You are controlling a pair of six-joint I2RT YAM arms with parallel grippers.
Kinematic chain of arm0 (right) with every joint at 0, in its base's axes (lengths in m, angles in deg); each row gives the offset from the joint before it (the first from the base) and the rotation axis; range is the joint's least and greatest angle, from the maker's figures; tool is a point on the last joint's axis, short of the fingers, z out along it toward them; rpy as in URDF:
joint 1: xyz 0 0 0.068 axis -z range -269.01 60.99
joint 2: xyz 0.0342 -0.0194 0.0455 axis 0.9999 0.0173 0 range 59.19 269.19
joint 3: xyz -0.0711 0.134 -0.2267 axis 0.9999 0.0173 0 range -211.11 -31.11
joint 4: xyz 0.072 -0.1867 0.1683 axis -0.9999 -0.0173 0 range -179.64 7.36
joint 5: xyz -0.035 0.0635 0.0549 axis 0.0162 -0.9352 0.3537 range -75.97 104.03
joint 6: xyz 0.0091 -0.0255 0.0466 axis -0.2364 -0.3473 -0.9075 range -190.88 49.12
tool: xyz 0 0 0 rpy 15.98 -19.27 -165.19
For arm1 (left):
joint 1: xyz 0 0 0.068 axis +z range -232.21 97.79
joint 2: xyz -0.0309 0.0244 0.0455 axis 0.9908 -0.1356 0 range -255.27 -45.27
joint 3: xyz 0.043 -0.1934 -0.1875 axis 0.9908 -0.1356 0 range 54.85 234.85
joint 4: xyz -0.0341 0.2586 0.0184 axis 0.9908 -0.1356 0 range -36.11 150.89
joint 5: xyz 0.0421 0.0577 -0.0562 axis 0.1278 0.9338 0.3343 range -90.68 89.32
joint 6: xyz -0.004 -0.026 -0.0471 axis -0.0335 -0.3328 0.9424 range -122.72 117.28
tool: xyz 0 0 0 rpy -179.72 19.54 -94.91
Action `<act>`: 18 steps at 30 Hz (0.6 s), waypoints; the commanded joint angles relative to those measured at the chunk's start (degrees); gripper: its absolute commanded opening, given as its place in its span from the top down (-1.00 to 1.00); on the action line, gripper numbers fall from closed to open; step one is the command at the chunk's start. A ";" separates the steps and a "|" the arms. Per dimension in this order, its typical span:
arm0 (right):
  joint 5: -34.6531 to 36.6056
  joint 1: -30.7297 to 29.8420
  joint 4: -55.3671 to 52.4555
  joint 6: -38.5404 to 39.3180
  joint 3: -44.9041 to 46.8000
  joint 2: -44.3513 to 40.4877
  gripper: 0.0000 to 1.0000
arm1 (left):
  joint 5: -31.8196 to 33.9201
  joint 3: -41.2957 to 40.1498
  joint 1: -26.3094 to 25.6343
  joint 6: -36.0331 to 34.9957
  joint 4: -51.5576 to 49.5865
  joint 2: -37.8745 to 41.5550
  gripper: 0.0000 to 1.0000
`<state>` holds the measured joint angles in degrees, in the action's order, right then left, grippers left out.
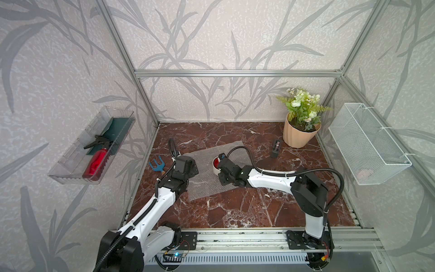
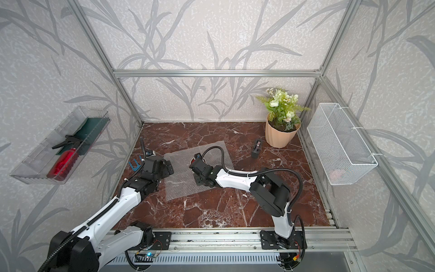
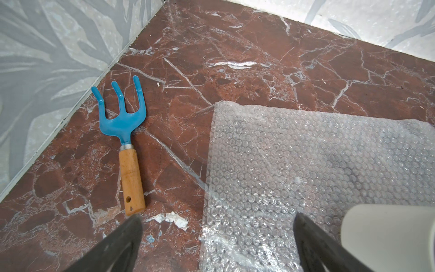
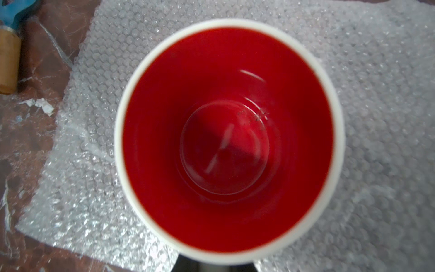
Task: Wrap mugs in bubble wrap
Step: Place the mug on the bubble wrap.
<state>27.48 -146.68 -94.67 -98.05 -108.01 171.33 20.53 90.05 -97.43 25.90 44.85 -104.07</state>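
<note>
right wrist view: right claw (image 4: pixel 216 266) grips mug (image 4: pixel 228 141) by its edge over bubble wrap (image 4: pixel 376 117); left wrist view: left claw (image 3: pixel 216 217) gapes empty alongside.

Robot test cell dressed as a home corner; enclosed by aluminium profile frame (image 1: pixel 235 73) and leaf-pattern wallpaper panels (image 1: pixel 211 35); red marble-look desk (image 1: pixel 235 212); two arms (image 1: pixel 268 179) bolted to a front rail (image 1: pixel 235 240); wall-hung wire basket (image 1: pixel 369 146), clear tray (image 1: pixel 77 146), potted plant (image 1: pixel 300 135).

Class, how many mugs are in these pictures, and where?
1. The mug is over the middle of the bubble wrap. None other shows, though some table is hidden.
</note>
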 commanded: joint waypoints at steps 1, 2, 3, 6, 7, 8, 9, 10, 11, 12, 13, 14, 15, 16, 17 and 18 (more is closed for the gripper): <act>3.52 -0.51 1.42 -1.22 -4.39 0.93 1.00 | 1.55 -0.96 0.45 1.87 -2.06 1.33 -0.98; 3.89 -0.53 0.76 -1.61 -5.03 1.35 1.00 | 1.62 -0.99 0.45 2.01 -2.16 1.33 -0.98; 4.03 -0.58 0.58 -1.83 -5.34 1.64 1.00 | 1.64 -0.97 0.53 2.00 -2.16 1.31 -0.98; 3.86 -0.52 1.10 -2.36 -5.37 2.54 1.00 | 1.86 -1.10 0.59 2.05 -2.16 1.07 -0.98; 3.44 -0.51 1.20 -2.65 -5.36 2.79 1.00 | 1.84 -1.08 0.58 2.00 -2.21 0.89 -0.98; 3.06 -0.51 1.26 -2.70 -5.44 3.04 1.00 | 1.76 -0.97 0.52 1.99 -2.37 0.80 -0.98; 2.68 -0.51 0.86 -3.16 -5.53 3.26 1.00 | 1.84 -0.86 0.61 1.88 -2.51 0.63 -0.98; 2.40 -0.51 0.66 -3.45 -5.55 3.39 1.00 | 1.99 -0.71 0.54 1.91 -2.89 0.49 -0.98; 2.07 -0.51 0.48 -3.71 -5.54 3.57 1.00 | 2.08 -0.66 0.60 1.98 -3.19 0.37 -0.98; 2.02 -0.51 0.32 -3.93 -5.45 3.77 1.00 | 2.33 -0.62 0.46 1.98 -3.38 0.34 -0.98; 1.77 -0.51 0.74 -3.82 -5.22 3.94 1.00 | 2.34 -0.66 0.56 2.12 -3.41 0.29 -0.98; 1.80 -0.51 0.85 -3.67 -5.18 4.20 1.00 | 2.35 -0.81 0.54 2.32 -3.54 0.27 -0.97; 1.84 -0.51 0.52 -3.75 -5.39 4.55 1.00 | 2.34 -0.92 0.53 2.56 -3.69 0.32 -0.97; 1.84 -0.45 0.14 -3.88 -5.68 4.87 1.00 | 2.13 -1.01 0.53 2.87 -3.98 0.19 -0.97; 1.79 -0.28 -0.33 -4.10 -6.03 5.09 1.00 | 1.71 -1.03 0.48 3.29 -4.50 0.10 -0.97; 1.49 -0.17 -0.95 -4.21 -6.37 5.34 1.00 | 1.39 -1.01 0.51 3.75 -5.24 0.10 -0.97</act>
<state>28.38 -146.83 -96.09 -101.36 -111.58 175.87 20.90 89.37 -97.08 27.11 42.47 -103.88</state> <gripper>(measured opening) 0.172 0.985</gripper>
